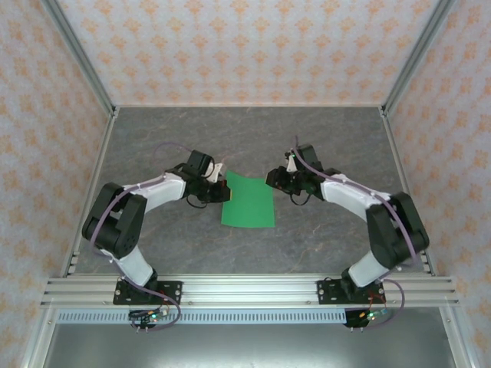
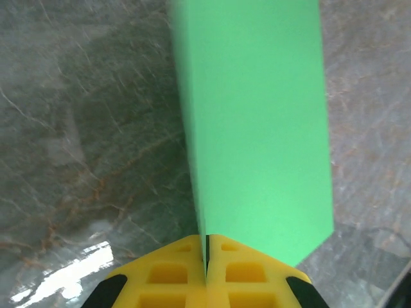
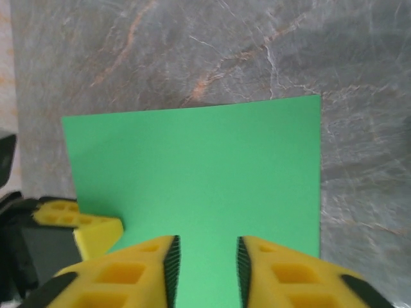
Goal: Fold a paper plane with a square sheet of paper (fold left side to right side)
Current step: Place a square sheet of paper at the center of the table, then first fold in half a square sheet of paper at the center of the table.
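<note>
The square sheet of paper (image 1: 248, 201) is bright green and lies mid-table between the two arms. My left gripper (image 1: 219, 188) is at its left edge, shut on that edge. In the left wrist view the yellow jaws (image 2: 207, 249) meet with the thin green sheet (image 2: 257, 115) pinched between them and rising away from the table. My right gripper (image 1: 271, 179) is at the sheet's right side. In the right wrist view it (image 3: 207, 260) hovers open just over the flat green sheet (image 3: 192, 160), nothing between its fingers. One yellow finger of the left gripper (image 3: 96, 226) shows at the sheet's left edge.
The grey marbled table (image 1: 169, 138) is boxed in by patterned walls with metal corner posts (image 1: 80, 54). An aluminium rail (image 1: 245, 290) carrying both arm bases runs along the near edge.
</note>
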